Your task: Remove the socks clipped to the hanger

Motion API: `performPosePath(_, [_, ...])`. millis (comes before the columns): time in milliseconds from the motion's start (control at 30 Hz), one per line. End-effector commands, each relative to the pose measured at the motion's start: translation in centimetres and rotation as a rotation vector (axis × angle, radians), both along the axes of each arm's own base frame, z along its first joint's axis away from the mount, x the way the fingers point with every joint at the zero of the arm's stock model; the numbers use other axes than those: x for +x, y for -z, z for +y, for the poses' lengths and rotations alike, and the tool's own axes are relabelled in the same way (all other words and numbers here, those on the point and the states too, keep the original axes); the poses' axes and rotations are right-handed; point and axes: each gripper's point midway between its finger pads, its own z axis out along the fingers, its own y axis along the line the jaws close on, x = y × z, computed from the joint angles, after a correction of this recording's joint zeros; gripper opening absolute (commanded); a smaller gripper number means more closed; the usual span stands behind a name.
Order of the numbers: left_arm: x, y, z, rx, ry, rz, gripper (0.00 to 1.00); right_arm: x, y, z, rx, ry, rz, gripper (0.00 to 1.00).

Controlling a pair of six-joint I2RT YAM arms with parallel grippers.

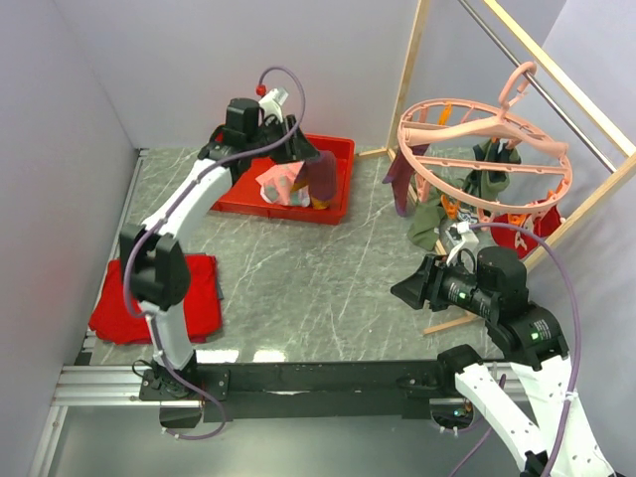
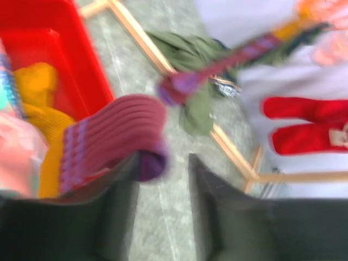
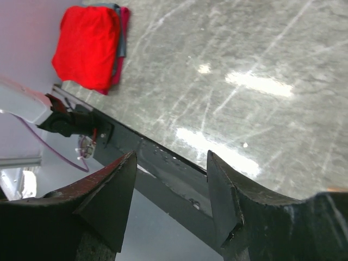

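Observation:
The pink ring hanger (image 1: pixel 487 149) hangs at the right with a maroon sock (image 1: pixel 400 181), olive socks (image 1: pixel 429 224) and a red sock (image 1: pixel 517 237) clipped to it. My left gripper (image 1: pixel 303 164) is over the red bin (image 1: pixel 341 149). In the left wrist view it (image 2: pixel 166 163) is open, with another maroon sock (image 2: pixel 109 141) lying against its left fingertip over the bin's edge; the view is blurred. A pink sock (image 1: pixel 278 187) and a mustard sock (image 2: pixel 35 81) lie in the bin. My right gripper (image 1: pixel 402 291) is open and empty above the middle-right of the table.
A flat red cloth (image 1: pixel 149 298) lies at the front left, also in the right wrist view (image 3: pixel 89 43). The wooden-framed rail (image 1: pixel 556 60) carries the hanger, and its base bars run along the table at the right. White walls close off the back and left.

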Motion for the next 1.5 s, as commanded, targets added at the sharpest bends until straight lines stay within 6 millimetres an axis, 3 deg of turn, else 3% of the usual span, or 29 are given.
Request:
performPosePath(0, [3.5, 1.8, 0.4, 0.025, -0.068, 0.036, 0.9, 0.2, -1.2, -0.9, -0.047, 0.027, -0.033, 0.61])
performPosePath(167, [5.7, 1.0, -0.4, -0.037, -0.085, -0.039, 0.93, -0.2, -1.0, -1.4, -0.061, 0.055, -0.002, 0.62])
performPosePath(267, [5.0, 0.5, -2.1, -0.108, 0.001, -0.088, 0.87, -0.4, -0.8, -1.6, -0.062, 0.068, 0.017, 0.62])
performPosePath(300, [4.6, -0.7, -3.7, -0.15, 0.053, -0.164, 0.86, -0.5, -0.8, -1.6, -0.063, 0.071, 0.019, 0.62])
performPosePath(367, [3.1, -0.9, -5.7, -0.171, 0.166, -0.225, 0.88, -0.5, -0.8, -1.7, -0.058, 0.08, 0.033, 0.62])
performPosePath(467, [-0.5, -1.3, -10.8, -0.164, 0.362, -0.409, 0.89, -0.7, -1.0, -1.7, -0.049, 0.09, 0.047, 0.63])
performPosePath(567, [-1.0, -0.6, -13.4, -0.116, 0.417, -0.525, 0.95, -1.1, -1.9, -1.8, -0.049, 0.096, 0.058, 0.63])
performPosePath(600, [-1.0, 0.5, -14.5, -0.111, 0.428, -0.526, 0.96, -1.1, -2.1, -1.9, -0.056, 0.093, 0.063, 0.63])
performPosePath(633, [-0.8, 0.0, -15.1, -0.119, 0.426, -0.562, 0.96, -1.4, -2.0, -2.0, -0.065, 0.096, 0.079, 0.63])
performPosePath(700, [0.4, 1.1, -15.9, -0.107, 0.394, -0.574, 0.97, -1.6, -2.6, -2.1, -0.063, 0.094, 0.075, 0.63])
performPosePath(800, [1.8, 1.3, -16.5, -0.099, 0.317, -0.628, 0.99, -2.1, -2.8, -2.1, -0.057, 0.097, 0.094, 0.63])
performPosePath(1000, [4.3, 3.2, -16.5, -0.074, 0.163, -0.658, 0.99, -3.2, -3.1, -2.7, -0.065, 0.113, 0.114, 0.63])
performPosePath(1067, [4.5, 3.5, -16.8, -0.082, 0.165, -0.664, 0.96, -3.5, -3.1, -2.8, -0.066, 0.114, 0.12, 0.62])
performPosePath(1100, [4.8, 4.8, -17.2, -0.08, 0.173, -0.648, 0.96, -3.7, -3.1, -2.8, -0.062, 0.117, 0.121, 0.63])
performPosePath(1167, [4.7, 4.2, -18.1, -0.115, 0.201, -0.653, 0.96, -3.8, -3.1, -3.0, -0.064, 0.126, 0.126, 0.63])
performPosePath(1200, [4.9, 5.7, -18.8, -0.122, 0.215, -0.636, 0.96, -3.9, -3.1, -3.0, -0.059, 0.13, 0.125, 0.63])
performPosePath(1267, [5.0, 5.3, -19.7, -0.165, 0.226, -0.636, 0.96, -4.0, -3.2, -3.1, -0.057, 0.134, 0.127, 0.63])
performPosePath(1300, [4.9, 6.6, -20.4, -0.172, 0.238, -0.622, 0.97, -4.1, -3.3, -3.0, -0.054, 0.135, 0.128, 0.62])
performPosePath(1333, [4.9, 5.5, -20.7, -0.213, 0.231, -0.647, 0.96, -4.1, -3.3, -3.1, -0.053, 0.135, 0.129, 0.62])
performPosePath(1400, [5.2, 7.0, -21.7, -0.226, 0.205, -0.642, 0.96, -4.2, -3.4, -3.0, -0.048, 0.137, 0.132, 0.62])
performPosePath(1467, [5.5, 6.4, -22.8, -0.249, 0.175, -0.67, 0.99, -4.3, -3.4, -3.0, -0.047, 0.135, 0.139, 0.62])
